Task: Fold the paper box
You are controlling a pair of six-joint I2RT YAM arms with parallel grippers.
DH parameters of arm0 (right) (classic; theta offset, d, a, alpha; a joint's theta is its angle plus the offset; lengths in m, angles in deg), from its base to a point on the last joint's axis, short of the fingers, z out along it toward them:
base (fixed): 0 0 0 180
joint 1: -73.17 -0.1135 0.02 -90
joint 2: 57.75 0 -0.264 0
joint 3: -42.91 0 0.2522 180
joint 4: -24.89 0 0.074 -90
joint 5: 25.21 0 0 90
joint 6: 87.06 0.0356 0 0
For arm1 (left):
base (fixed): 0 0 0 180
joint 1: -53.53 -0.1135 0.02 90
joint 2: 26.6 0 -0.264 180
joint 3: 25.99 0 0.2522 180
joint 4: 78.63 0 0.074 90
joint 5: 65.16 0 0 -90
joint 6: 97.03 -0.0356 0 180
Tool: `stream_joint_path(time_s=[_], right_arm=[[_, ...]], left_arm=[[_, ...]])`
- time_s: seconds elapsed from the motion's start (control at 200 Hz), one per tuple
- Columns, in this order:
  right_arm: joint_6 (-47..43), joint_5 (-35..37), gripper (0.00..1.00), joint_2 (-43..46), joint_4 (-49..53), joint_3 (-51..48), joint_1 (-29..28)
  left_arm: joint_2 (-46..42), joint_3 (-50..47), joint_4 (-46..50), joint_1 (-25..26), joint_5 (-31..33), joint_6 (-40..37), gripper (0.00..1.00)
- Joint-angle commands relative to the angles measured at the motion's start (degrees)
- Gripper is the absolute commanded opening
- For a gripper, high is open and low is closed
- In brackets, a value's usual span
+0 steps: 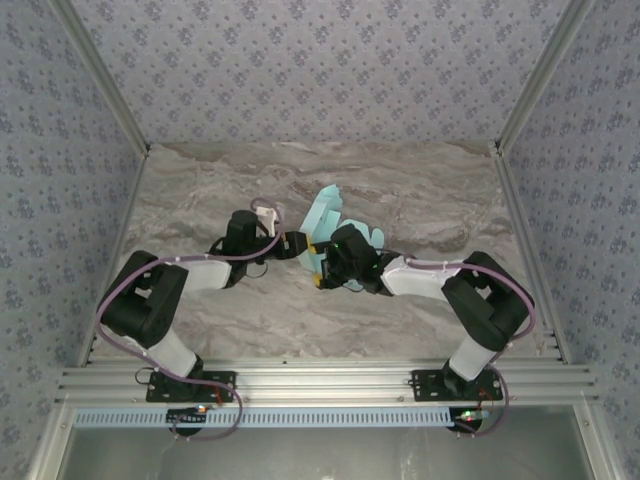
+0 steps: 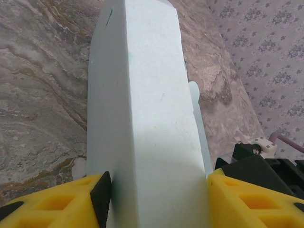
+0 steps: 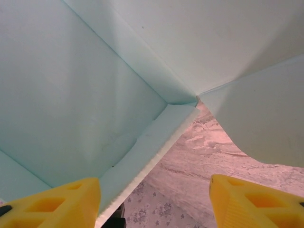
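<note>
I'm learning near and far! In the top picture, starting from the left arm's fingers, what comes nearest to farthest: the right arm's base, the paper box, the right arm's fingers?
1. The paper box, between the left fingers, mid-table.
2. The right fingers, just across the box.
3. The right arm's base, far off at the bottom right.

Marble-look table (image 1: 300, 320); floral-patterned walls (image 1: 320, 60) around; aluminium rail (image 1: 320, 380) at near edge
</note>
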Motion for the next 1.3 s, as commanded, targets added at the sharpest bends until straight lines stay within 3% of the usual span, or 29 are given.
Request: stream_joint_path(time_s=[0.0,0.24,0.54,0.805,1.179,1.244,1.294], right_arm=[[16.5,-1.7,0.65,-2.2,-1.7,1.3,-1.6],[19.3,-0.8,0.65,-5.5,-5.3,2.7,0.7],[19.3,-0.9,0.42,-8.2,-4.0,4.9,0.8],[18.0,-0.7,0.28,-8.9,-1.9,5.1,1.3],[6.0,2.0,0.14,-5.3,13.0,6.0,3.8],[2.8,2.1,0.14,-4.0,17.3,6.3,4.6],[0.2,2.3,0.22,-2.8,20.6,6.5,5.1]], left_arm=[[-1.3,-0.8,0.1,0.4,1.5,0.0,0.57],[-1.8,-1.8,-1.1,0.4,2.0,1.5,0.57],[-1.9,-2.5,-4.2,0.3,1.4,4.3,0.59],[-3.1,-4.9,-8.4,-0.5,0.9,8.1,0.61],[-14.7,-8.6,-3.1,-5.5,2.8,5.7,0.74],[-17.9,-9.2,0.1,-6.9,3.8,4.4,0.76],[-20.0,-9.5,2.2,-8.2,4.0,3.6,0.77]])
